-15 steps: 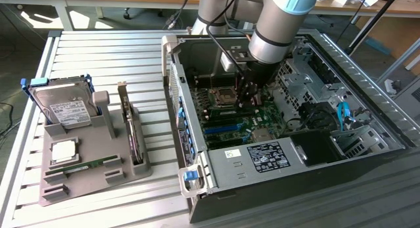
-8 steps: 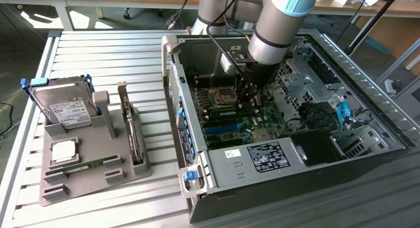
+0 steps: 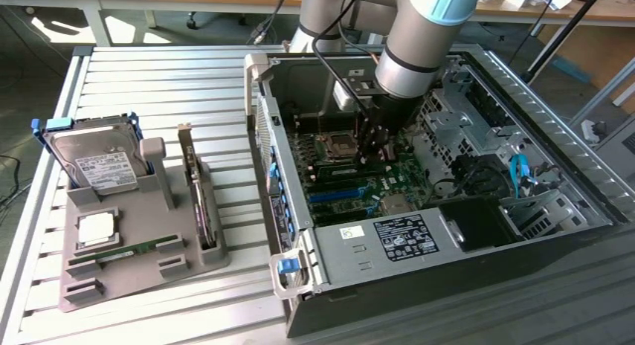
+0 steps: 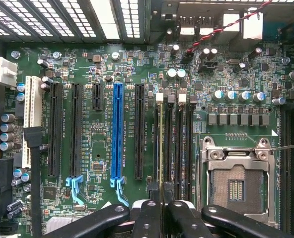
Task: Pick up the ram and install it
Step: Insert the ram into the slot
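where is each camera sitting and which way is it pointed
exterior view: set apart and high up, looking down at an angle into the open computer case and the grey parts tray on the exterior view's left; the arm shows, reaching into the case.
wrist view: rides on the arm's end, looking along the fingers onto the motherboard; the gripper shows, shut on the ram.
shared: the motherboard, its blue slot and the processor socket.

The slatted metal table [image 3: 149, 77] carries a grey parts holder [image 3: 149, 218]; just beside it, an open computer case [image 3: 397, 308].
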Motion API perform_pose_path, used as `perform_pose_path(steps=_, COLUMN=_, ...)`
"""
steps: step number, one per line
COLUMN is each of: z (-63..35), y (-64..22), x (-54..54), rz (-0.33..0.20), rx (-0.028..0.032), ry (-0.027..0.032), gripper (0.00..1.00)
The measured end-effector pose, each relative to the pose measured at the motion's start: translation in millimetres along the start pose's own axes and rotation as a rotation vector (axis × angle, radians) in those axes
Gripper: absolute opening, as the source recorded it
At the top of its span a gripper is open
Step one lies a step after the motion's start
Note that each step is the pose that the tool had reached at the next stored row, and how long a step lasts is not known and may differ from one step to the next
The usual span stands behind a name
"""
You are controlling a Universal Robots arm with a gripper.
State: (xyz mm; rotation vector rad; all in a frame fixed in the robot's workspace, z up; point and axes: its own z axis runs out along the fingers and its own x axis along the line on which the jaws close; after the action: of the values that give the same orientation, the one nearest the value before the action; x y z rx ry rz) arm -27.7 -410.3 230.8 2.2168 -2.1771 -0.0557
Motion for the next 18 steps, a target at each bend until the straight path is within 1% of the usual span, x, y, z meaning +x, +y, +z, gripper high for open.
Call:
perform_pose_path(steps=6, z=0.3, y=-0.2, x=-0.1, rz=0.000, rx=0.0003, ry=-0.0008, gripper=0.13)
perform_pose_path(steps=7, z=0.2, y=-0.2, x=-0.1, rz=0.000, rx=0.0002, ry=-0.0005, gripper=0.19)
perform_pose_path(steps=8, z=0.1, y=-0.1, x=0.0, rz=0.000, rx=0.0001, ry=-0.0004, gripper=0.19)
perform_pose_path(steps=9, z=0.0, y=0.0, x=0.0, rz=0.000, rx=0.0000, ry=-0.0002, gripper=0.25)
perform_pose_path(steps=14, z=-0.2, y=0.0, x=0.0, rz=0.000, rx=0.0000, ry=0.0001, gripper=0.25)
perform_pose_path(steps=16, z=-2.8, y=0.1, x=0.0, rz=0.000, rx=0.0000, ry=0.0000, gripper=0.25)
perform_pose_path(steps=18, z=-9.7, y=0.5, x=0.0, rz=0.000, rx=0.0001, ry=-0.0001, gripper=0.25)
